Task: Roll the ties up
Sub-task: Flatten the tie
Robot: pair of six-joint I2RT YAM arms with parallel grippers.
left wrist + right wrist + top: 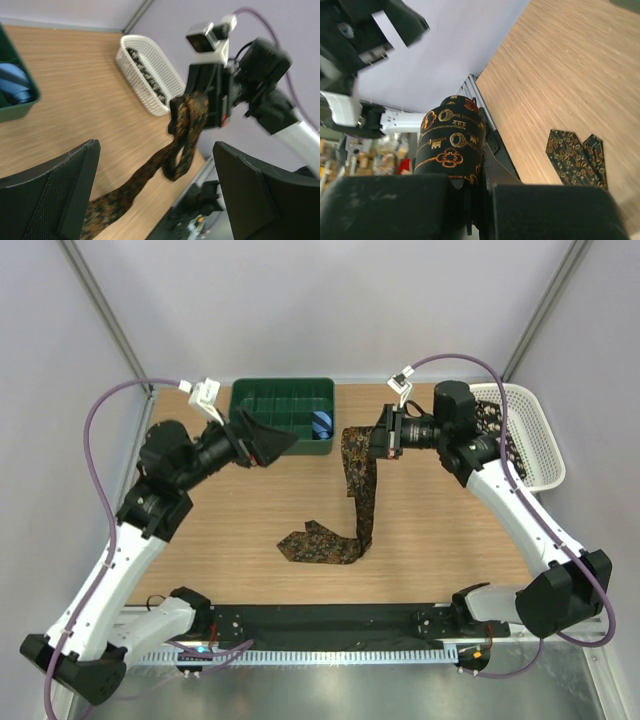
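A dark brown tie with orange patterns hangs from my right gripper and trails down to the table, where its pointed ends lie flat. The right gripper is shut on the tie's folded upper part, seen close in the right wrist view, with the pointed ends on the wood. My left gripper is open and empty, raised in front of the green tray. In the left wrist view the tie hangs from the right gripper between my open fingers.
A green compartment tray at the back holds a small blue roll. A white basket at the back right holds another dark patterned tie. The black front rail runs along the near edge.
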